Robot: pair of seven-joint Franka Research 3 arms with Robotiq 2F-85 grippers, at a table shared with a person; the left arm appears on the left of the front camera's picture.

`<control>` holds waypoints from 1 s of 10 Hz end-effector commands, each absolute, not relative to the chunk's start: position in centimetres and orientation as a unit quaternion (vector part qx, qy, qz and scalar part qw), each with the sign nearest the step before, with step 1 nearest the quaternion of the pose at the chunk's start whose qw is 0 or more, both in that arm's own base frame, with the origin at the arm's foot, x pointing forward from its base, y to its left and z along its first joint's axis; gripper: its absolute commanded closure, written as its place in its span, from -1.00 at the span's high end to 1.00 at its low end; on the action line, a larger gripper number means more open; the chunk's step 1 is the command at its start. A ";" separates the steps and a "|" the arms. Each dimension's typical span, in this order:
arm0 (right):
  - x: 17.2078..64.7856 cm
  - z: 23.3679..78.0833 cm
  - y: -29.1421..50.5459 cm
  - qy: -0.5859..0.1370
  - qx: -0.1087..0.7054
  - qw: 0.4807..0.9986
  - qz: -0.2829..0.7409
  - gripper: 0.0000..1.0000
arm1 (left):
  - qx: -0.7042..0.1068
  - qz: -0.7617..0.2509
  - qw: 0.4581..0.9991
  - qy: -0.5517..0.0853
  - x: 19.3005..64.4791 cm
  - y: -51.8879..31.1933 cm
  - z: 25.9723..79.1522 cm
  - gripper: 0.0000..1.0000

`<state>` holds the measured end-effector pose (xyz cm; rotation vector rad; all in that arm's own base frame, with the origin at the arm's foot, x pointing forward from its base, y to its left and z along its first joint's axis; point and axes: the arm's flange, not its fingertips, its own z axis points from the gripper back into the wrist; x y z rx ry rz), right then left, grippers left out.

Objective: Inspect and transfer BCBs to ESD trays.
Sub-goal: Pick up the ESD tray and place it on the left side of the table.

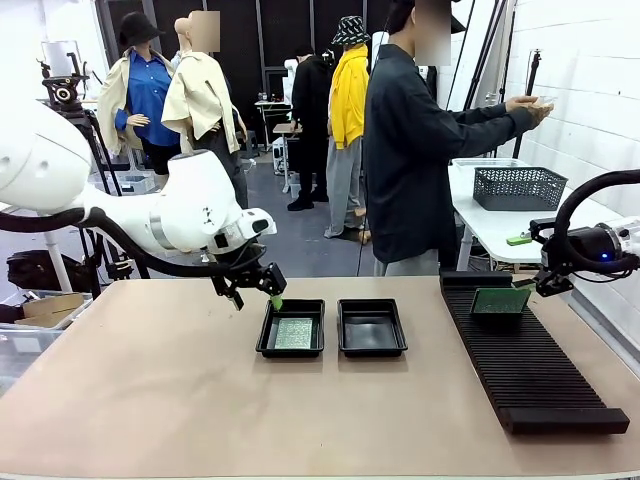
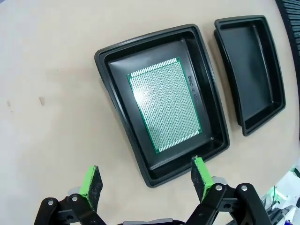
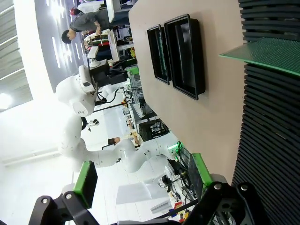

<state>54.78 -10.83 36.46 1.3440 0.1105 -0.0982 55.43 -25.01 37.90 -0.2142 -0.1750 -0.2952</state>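
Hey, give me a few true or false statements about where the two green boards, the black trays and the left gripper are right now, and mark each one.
1. The left tray holds a green board lying flat. True.
2. The right tray also holds a board. False: it is empty.
3. A second board stands in the ribbed rack. True.
4. The left gripper is shut on a board. False: its jaws are open and hold nothing.
5. The two trays are stacked. False: they lie side by side.
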 end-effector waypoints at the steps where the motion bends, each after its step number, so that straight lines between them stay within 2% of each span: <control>1: 54.8 36.5 -10.7 0.054 0.621 0.781 -0.043 1.00 | -0.092 -0.137 0.982 -0.094 56.3 -26.2 37.4 1.00; 10: 54.8 36.5 -10.7 0.054 0.621 0.781 -0.043 1.00 | -0.112 -0.097 0.984 -0.095 58.8 -26.3 32.8 1.00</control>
